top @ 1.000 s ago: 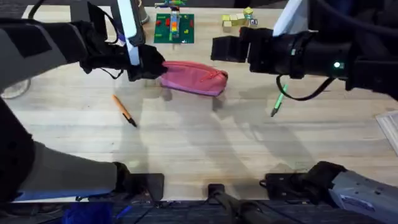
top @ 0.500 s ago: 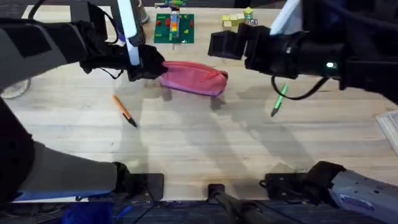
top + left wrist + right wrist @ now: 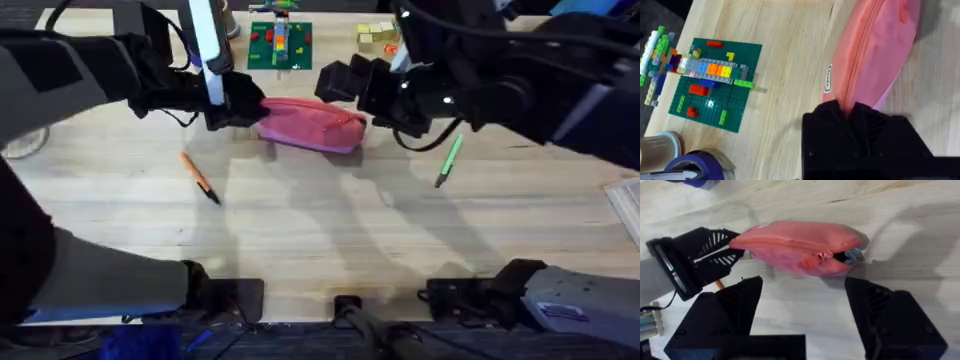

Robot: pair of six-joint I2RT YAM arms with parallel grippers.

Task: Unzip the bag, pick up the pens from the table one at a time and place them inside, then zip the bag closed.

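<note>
Since a second ago the right gripper has swung leftward across the table and now hangs right at the bag's 3 o'clock end; the left gripper, the bag and both pens have stayed put.

The bag lies toward 12 o'clock on the table in the overhead view, its long axis running from 9 to 3 o'clock. At its 9 o'clock end the left gripper's black fingers are pressed together on the pink fabric, pinching the bag's end right at the zipper seam. In the right wrist view the right gripper's two black fingers stand spread wide, with the bag lying across the gap just beyond their tips and not touching either one.

The bag is a pink, soft, oblong pouch, plump in the middle, with a small white label on its side. Its zipper line runs along the top, and near the right gripper's end a pink pull tab sits beside a small dark gap with something pale blue showing.

The orange pen lies at about 8 o'clock from the bag, well apart from it. The green pen lies at about 4 o'clock from it, clear of the right arm. A green brick plate sits at 12 o'clock beyond the bag.
</note>
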